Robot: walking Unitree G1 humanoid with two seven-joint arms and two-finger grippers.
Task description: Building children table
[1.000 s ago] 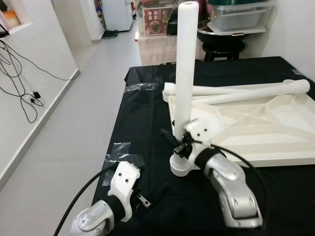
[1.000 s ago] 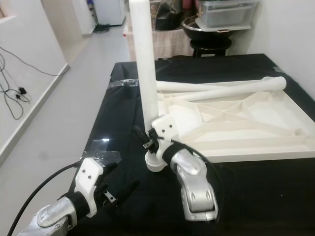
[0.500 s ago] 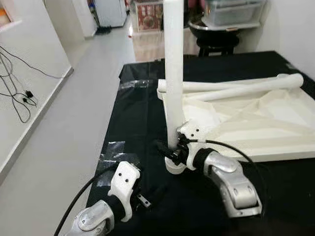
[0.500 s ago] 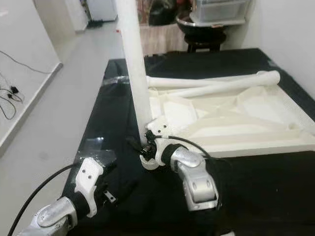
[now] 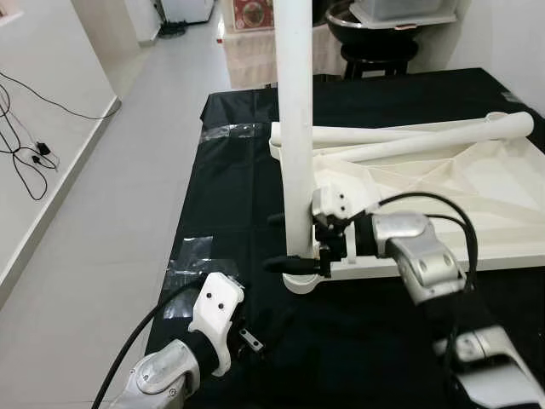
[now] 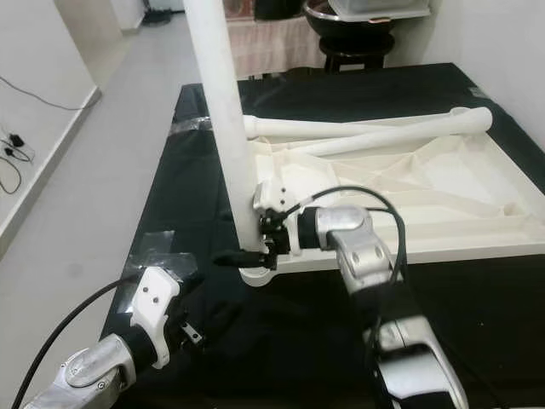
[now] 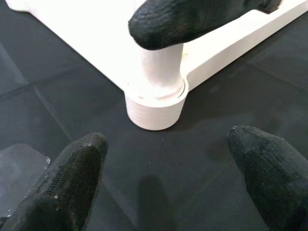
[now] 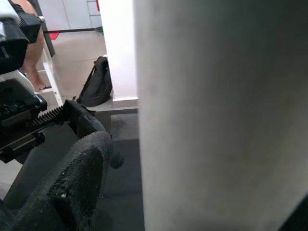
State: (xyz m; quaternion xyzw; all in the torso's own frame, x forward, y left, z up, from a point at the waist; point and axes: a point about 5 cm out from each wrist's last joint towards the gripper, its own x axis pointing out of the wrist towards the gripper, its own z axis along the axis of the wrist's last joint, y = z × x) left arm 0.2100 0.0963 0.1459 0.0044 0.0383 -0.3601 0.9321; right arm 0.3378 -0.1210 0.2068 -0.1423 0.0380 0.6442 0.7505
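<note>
Swung level, right hand (image 5: 294,243) grips upright leg (image 5: 294,128).

Leg (image 5: 295,128) top cut off by the frame edge, tabletop (image 5: 443,200) right side out of frame, right gripper's (image 5: 294,243) far finger behind the leg

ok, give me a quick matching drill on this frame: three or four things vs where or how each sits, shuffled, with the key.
Things:
1. upright leg
2. two loose legs
3. tabletop
4. left tool

States:
A. lying across the far edge of the tabletop
B. open, above the black cloth, facing the corner socket
C. upside down, ribs showing
D. standing in the corner socket, gripped low by the right tool

Pairs: 1-D, 2-A, 3-C, 4-B
</note>
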